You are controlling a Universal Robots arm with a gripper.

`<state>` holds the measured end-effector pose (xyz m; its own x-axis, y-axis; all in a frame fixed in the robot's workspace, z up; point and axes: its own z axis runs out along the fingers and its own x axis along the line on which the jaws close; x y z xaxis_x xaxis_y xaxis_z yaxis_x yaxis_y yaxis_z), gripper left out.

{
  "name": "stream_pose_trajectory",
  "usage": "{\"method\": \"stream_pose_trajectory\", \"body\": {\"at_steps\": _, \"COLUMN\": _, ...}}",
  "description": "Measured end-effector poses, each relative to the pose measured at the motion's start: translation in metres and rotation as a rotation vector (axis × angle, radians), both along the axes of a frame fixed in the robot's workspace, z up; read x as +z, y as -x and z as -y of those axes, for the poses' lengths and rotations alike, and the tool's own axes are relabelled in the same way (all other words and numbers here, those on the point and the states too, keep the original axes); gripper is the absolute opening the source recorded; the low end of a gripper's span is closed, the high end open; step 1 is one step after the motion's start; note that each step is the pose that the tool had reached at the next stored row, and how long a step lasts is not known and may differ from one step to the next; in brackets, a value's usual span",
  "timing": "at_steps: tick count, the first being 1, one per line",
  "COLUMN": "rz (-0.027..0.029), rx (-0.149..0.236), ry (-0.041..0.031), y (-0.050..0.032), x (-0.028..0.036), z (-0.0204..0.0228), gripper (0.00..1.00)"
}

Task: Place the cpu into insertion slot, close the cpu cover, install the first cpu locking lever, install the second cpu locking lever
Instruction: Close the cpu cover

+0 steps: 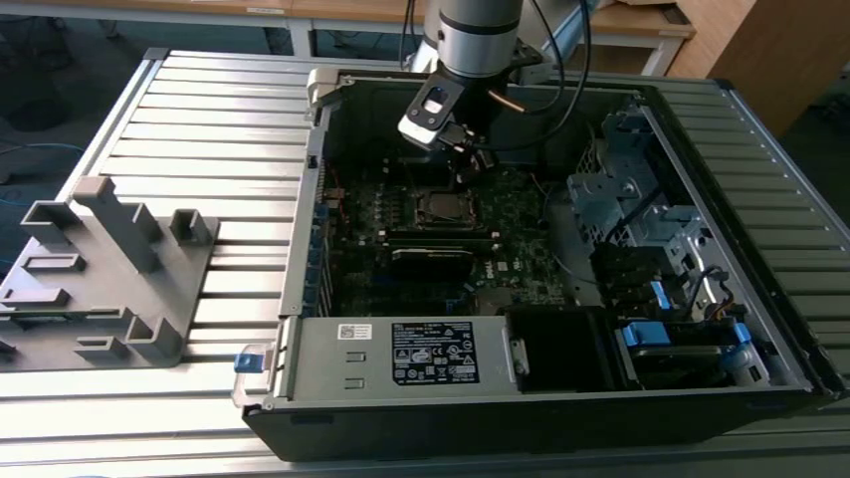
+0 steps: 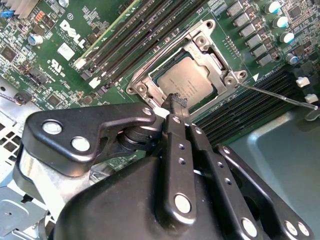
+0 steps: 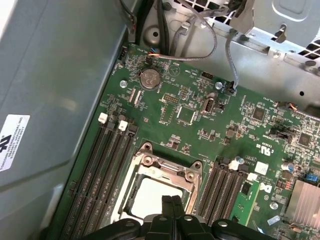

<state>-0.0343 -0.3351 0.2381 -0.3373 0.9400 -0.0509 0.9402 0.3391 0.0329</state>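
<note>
In the second wrist view the black pincer (image 2: 177,101) has its narrow tips pressed together with nothing between them, at one edge of the cpu (image 2: 189,81) — a flat square with a matte silver-grey top. The cpu cover (image 2: 200,41), a thin silvery frame, lies flat around it. A slim wire lever (image 2: 275,94) slants away from one corner. In the exterior view the insertion slot (image 1: 443,207) sits mid-board inside the open computer case (image 1: 531,398) on the ribbed metal tabletop (image 1: 213,129).

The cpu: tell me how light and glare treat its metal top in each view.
First wrist view: the cpu glares near white. Second wrist view: evenly grey, no strong glare. Exterior view: small and dim inside the shadowed computer case.
</note>
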Motion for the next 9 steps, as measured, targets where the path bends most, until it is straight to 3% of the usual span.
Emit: {"method": "stream_pose_trajectory", "body": {"at_steps": 9, "rz": 0.0, "rx": 0.001, "ry": 0.0001, "y": 0.0, "x": 0.0, "z": 0.0, "gripper": 0.1}}
